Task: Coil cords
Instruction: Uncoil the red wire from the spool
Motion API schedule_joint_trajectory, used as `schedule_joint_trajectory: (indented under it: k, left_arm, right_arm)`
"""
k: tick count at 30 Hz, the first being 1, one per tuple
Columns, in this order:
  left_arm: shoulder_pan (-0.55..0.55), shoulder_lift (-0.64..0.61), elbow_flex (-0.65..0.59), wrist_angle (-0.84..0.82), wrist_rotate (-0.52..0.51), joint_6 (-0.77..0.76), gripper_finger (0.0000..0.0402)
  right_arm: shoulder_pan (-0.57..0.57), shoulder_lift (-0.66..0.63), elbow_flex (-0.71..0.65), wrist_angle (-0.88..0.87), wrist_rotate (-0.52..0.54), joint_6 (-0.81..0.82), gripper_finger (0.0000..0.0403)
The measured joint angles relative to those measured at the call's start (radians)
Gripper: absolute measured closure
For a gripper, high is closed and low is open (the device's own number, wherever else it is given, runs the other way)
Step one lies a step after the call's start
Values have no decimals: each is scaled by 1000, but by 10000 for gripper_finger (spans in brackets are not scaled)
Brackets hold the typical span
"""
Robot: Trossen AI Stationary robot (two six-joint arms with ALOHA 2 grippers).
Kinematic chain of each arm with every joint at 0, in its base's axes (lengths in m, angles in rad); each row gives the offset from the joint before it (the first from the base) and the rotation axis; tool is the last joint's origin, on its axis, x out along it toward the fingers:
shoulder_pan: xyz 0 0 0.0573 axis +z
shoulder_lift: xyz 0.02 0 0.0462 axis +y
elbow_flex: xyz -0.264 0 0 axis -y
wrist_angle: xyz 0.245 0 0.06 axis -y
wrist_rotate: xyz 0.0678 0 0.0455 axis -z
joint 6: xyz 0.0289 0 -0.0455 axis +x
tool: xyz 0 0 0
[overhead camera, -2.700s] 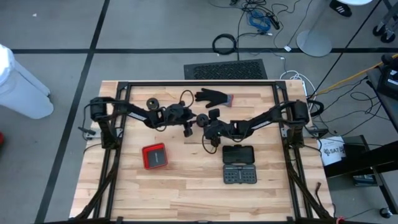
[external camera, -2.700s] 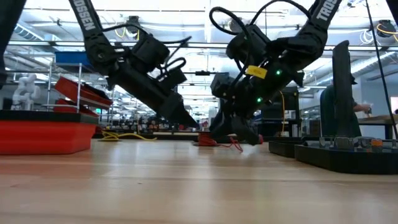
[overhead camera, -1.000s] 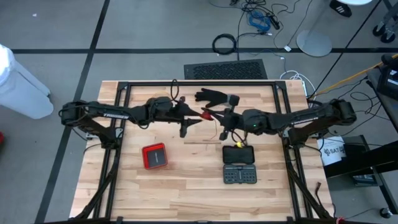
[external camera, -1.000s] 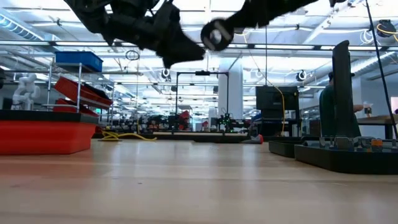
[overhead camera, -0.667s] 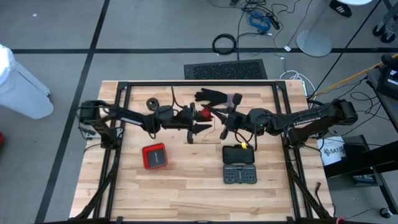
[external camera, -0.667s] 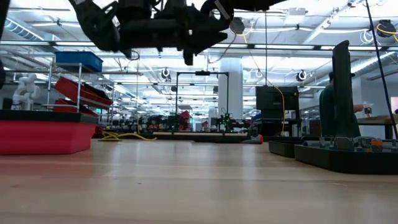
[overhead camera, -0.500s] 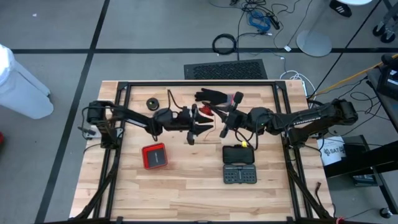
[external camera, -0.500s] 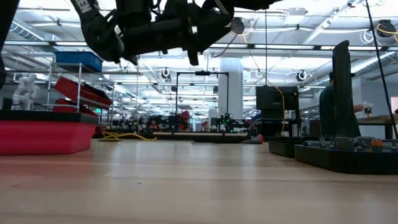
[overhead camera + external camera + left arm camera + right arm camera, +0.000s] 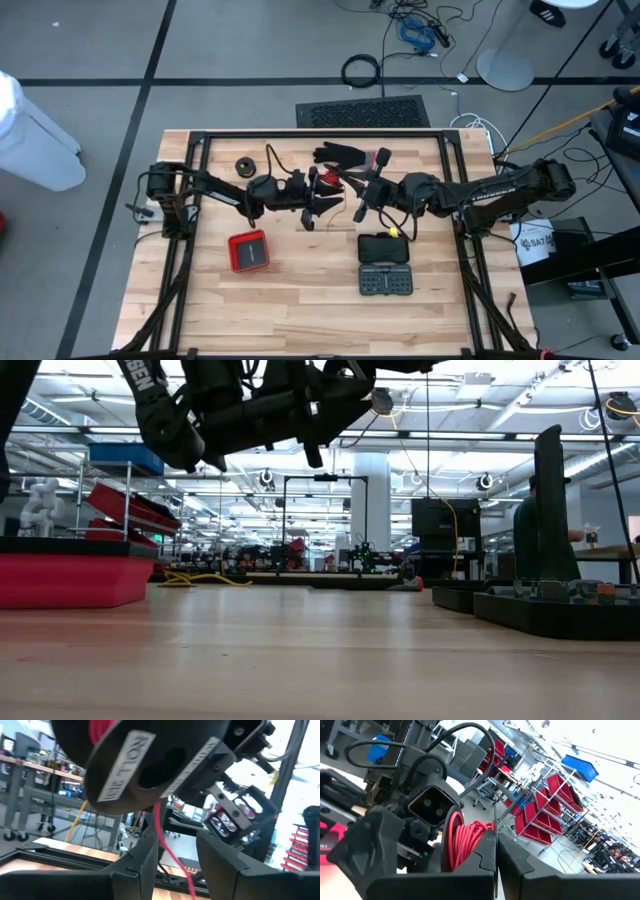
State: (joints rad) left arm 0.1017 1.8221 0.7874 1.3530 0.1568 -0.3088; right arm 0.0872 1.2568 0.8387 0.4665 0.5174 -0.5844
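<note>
From above, both arms meet over the middle of the wooden surface [image 9: 300,300], toward its far edge. The right pincer [image 9: 322,192] holds a black spool [image 9: 318,182] wound with red cord [image 9: 330,181], its fingers shut on the spool's thin rim. The left pincer [image 9: 360,207] sits just beside it, fingers partly open. A small black bundle [image 9: 244,166] lies apart on the surface behind the left arm. A black glove [image 9: 340,154] rests near the far edge, a red box [image 9: 249,250] sits closer in on the left, and a black tool case [image 9: 385,265] lies under the right arm.

The level view shows what the overhead one cannot: both arms hang well clear of the surface, with open air beneath them, the left arm [image 9: 200,405] crossing the top of the picture.

The left wrist view fills with the spool [image 9: 145,765], white labels on its face, above the two fingers [image 9: 145,865], and a strand of red cord [image 9: 172,860] dangling below it.

The right wrist view catches the coil side on: red cord [image 9: 462,842] wrapped in neat turns on the spool, right behind that arm's own closed fingertips [image 9: 487,862].
</note>
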Motion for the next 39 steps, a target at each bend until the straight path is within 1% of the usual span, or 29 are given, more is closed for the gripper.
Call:
schedule_joint_trajectory:
  k: [2,7,12,14,16,20,22,25,29,32,37,39]
  left_arm:
    - [0,0,9,-16,-5,4,259]
    - [0,0,41,-51,-7,23,259]
    - [0,0,53,-79,-7,29,269]
    - [0,0,53,-84,-7,30,283]
    - [0,0,53,-92,-7,40,307]
    - [1,0,53,-136,-8,88,383]
    - [9,-1,54,-171,-14,99,391]
    - [31,-9,52,-243,-36,108,396]
    - [63,-27,17,-258,-40,108,399]
    - [96,-62,-8,-289,-50,109,399]
    - [114,-128,-8,-419,-53,161,400]
    - [114,-162,-9,-475,-64,190,400]
  right_arm:
    - [0,0,0,6,-9,14,403]
    - [0,1,0,35,-68,43,403]
    - [0,3,0,34,-74,44,403]
    - [0,3,0,30,-71,44,403]
    - [0,3,0,29,-71,44,403]
    - [1,3,0,20,-70,47,403]
    - [8,3,0,1,-66,49,403]
    - [29,3,-3,-29,-9,38,403]
    - [63,1,-4,-75,104,-3,403]
    - [82,-5,-3,-119,159,-9,403]
    - [103,-8,-2,-182,298,-38,403]
    - [103,-8,-1,-202,316,-37,403]
